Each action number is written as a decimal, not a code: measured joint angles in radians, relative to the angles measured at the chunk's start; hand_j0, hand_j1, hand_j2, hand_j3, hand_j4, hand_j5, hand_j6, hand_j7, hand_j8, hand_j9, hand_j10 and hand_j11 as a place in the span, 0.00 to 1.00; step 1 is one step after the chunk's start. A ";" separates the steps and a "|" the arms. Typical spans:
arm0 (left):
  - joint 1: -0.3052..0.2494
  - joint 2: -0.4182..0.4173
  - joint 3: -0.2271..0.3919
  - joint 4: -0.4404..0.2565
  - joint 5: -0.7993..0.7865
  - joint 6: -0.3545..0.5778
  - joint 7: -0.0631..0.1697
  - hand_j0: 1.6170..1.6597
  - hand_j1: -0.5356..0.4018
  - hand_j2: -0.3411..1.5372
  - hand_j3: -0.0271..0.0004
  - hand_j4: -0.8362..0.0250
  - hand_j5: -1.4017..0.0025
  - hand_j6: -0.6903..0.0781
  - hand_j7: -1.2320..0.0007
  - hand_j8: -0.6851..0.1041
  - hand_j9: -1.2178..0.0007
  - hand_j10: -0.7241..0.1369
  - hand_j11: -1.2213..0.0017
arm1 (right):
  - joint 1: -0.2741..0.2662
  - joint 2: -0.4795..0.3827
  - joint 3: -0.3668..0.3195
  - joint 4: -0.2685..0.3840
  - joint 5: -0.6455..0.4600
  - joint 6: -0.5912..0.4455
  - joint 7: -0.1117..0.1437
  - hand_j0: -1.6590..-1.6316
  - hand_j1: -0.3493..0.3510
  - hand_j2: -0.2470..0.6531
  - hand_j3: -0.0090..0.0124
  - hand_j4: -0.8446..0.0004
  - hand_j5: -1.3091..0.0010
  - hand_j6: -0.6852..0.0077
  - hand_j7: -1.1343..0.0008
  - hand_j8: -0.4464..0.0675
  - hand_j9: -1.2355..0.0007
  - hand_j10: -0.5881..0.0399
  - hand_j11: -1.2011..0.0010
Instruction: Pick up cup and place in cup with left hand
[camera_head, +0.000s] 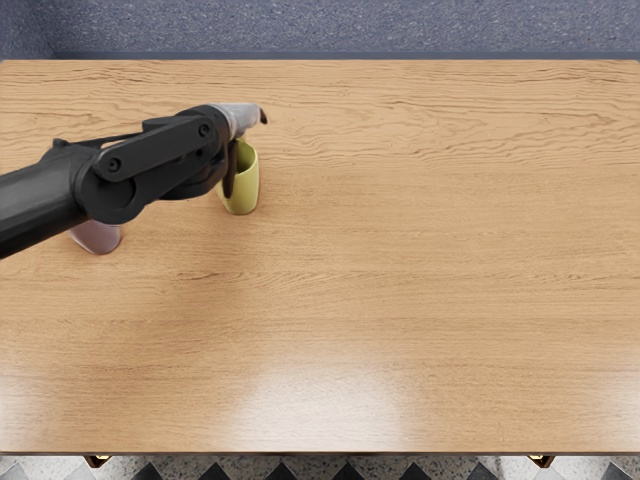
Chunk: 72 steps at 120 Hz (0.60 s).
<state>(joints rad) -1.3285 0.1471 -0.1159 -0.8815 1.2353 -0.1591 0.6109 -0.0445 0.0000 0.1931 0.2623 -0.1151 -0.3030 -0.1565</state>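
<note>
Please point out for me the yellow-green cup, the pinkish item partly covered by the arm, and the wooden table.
Yellow-green cup (244, 195): head view, lower outer wall.
Pinkish item (99, 239): head view, visible lower part.
Wooden table (430, 260): head view, bare part of the top.

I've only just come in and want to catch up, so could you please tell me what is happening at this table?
The robot's left robot hand is at the yellow-green cup, which stands upright on the table. Whether it grips that cup is hidden from this view. A pinkish object, probably the other cup, is partly covered by the arm.
</note>
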 joint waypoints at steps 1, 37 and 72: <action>-0.001 0.000 0.000 0.000 -0.003 -0.002 0.000 0.96 0.74 0.20 0.99 0.78 0.85 0.69 0.83 0.66 0.83 0.65 0.83 | 0.000 0.000 0.000 0.000 0.000 0.000 0.000 0.04 0.05 0.27 0.42 0.97 0.97 0.95 0.97 0.81 0.97 0.89 0.97; -0.003 0.000 0.001 0.001 -0.032 -0.044 0.000 0.96 0.63 0.21 0.99 0.69 0.77 0.58 0.74 0.56 0.74 0.56 0.74 | 0.000 0.000 0.000 0.000 0.000 0.000 0.000 0.04 0.05 0.27 0.42 0.97 0.97 0.95 0.97 0.81 0.97 0.89 0.97; -0.005 0.000 0.001 0.013 -0.036 -0.081 0.000 0.96 0.45 0.24 0.99 0.56 0.67 0.44 0.62 0.46 0.62 0.43 0.62 | 0.000 0.000 0.000 0.000 0.000 0.000 0.000 0.04 0.05 0.27 0.42 0.97 0.97 0.95 0.97 0.81 0.97 0.89 0.97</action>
<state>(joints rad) -1.3334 0.1473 -0.1152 -0.8688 1.1998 -0.2399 0.6110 -0.0445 0.0000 0.1932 0.2623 -0.1151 -0.3029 -0.1565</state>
